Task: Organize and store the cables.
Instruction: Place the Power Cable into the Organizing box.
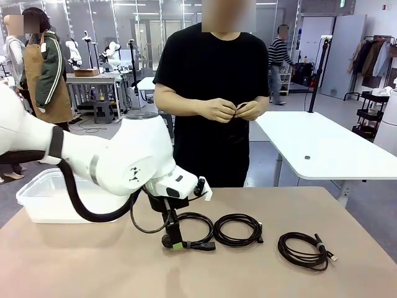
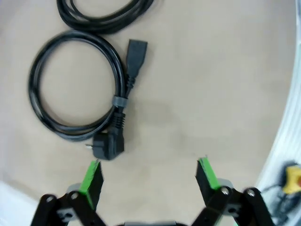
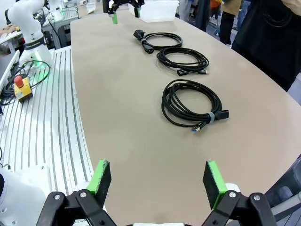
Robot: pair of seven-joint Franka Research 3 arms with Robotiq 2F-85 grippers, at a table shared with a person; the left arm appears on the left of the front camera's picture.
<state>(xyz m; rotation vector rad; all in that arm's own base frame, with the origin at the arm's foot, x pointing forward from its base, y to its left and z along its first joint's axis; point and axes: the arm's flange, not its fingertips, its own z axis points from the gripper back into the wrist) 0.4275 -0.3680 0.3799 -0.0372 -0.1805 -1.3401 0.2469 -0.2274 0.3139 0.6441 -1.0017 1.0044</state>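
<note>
Left gripper (image 2: 149,164) wide open, empty, just short of nearest cable (image 2: 120,101)

Left arm bent low, both grippers spread wide.
The white left arm (image 1: 111,162) comes in from the left side, elbow folded and wrist turned down, so the left gripper (image 1: 174,244) points straight downward. In its wrist view its green-padded fingers (image 2: 92,178) stand far apart with nothing between them. The right gripper (image 3: 157,165) is tilted forward and held higher, its jaws equally wide and likewise clasping nothing.
</note>
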